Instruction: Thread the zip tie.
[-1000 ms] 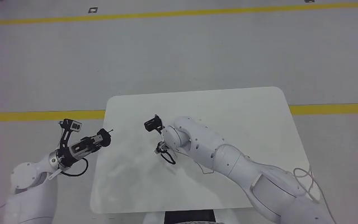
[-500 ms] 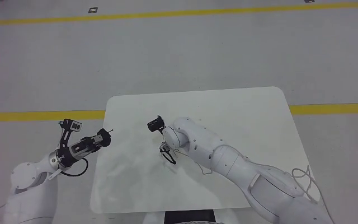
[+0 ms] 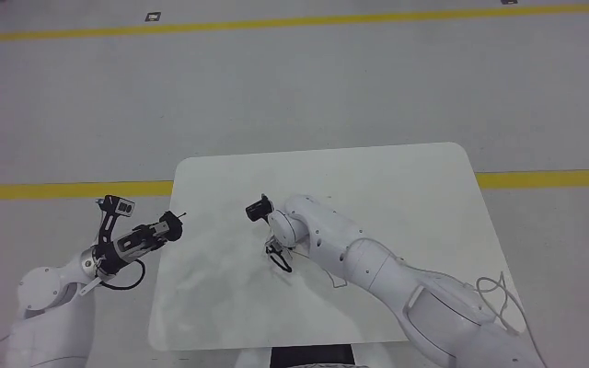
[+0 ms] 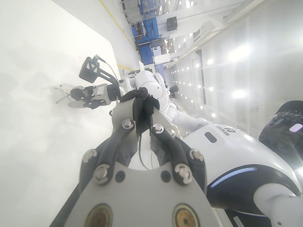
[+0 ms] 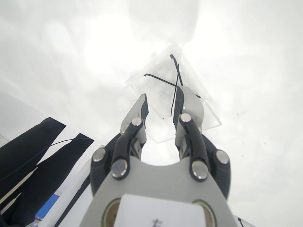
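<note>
Two or three thin black zip ties [image 5: 176, 85] lie crossed on a small clear plate [image 5: 206, 116] on the white table [image 3: 396, 184]. My right gripper [image 5: 161, 105] hangs open just above the plate, one finger [image 5: 179, 100] next to a tie and the other [image 5: 143, 108] apart from them. In the top view this gripper [image 3: 276, 258] points down near the table's middle. My left gripper [image 3: 173, 224] is held beyond the table's left edge, shut on a thin black zip tie [image 3: 181, 216] whose tip sticks out. In the left wrist view its fingers [image 4: 141, 98] meet on it.
The left wrist view shows the right gripper [image 4: 78, 99] over the clear plate [image 4: 58, 87]. The plate is the only object on the table. Yellow floor lines [image 3: 276, 22] run beyond it.
The right arm's wrist has shifted a little to the right over the plate. The left arm has kept still.
</note>
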Controlling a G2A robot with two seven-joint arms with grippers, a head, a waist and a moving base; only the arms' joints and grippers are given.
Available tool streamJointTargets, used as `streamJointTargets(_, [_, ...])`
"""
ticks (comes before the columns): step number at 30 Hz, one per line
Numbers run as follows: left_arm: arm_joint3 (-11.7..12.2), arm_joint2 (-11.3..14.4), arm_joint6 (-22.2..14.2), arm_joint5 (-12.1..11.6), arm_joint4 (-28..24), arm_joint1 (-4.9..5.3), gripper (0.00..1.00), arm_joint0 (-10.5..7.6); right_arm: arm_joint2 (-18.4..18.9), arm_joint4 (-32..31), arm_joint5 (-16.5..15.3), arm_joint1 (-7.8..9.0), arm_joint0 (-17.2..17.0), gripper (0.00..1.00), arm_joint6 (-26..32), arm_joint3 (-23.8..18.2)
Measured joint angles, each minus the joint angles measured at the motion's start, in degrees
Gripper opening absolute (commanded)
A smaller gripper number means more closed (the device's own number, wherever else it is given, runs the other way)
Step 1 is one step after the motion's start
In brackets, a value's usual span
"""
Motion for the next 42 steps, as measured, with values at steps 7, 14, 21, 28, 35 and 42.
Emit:
streamJointTargets(7, [0.00,0.00,0.00,0.00,0.00,0.00,0.00,0.00,0.02,0.41,-0.73,-0.93,0.29,0.20,-0.42,2.08])
streamJointTargets(14, [0.00,0.00,0.00,0.00,0.00,0.00,0.00,0.00,-0.17,-0.01,-0.58,-1.87,0.62,0.20,-0.77,3.81])
streamJointTargets(21, [0.00,0.00,0.00,0.00,0.00,0.00,0.00,0.00,-0.18,-0.98,0.28,-2.55,0.73,0.20,-1.14,4.86])
streamJointTargets(28, [0.00,0.00,0.00,0.00,0.00,0.00,0.00,0.00,-0.09,-1.92,1.14,-3.23,0.78,0.16,-1.95,5.55])
streamJointTargets(35, [0.00,0.00,0.00,0.00,0.00,0.00,0.00,0.00,0.05,-3.92,2.23,-3.60,0.85,0.20,-1.91,5.44])
streamJointTargets(42, [0.00,0.00,0.00,0.00,0.00,0.00,0.00,0.00,0.35,-5.48,3.12,-3.87,0.57,0.22,-1.63,5.35])
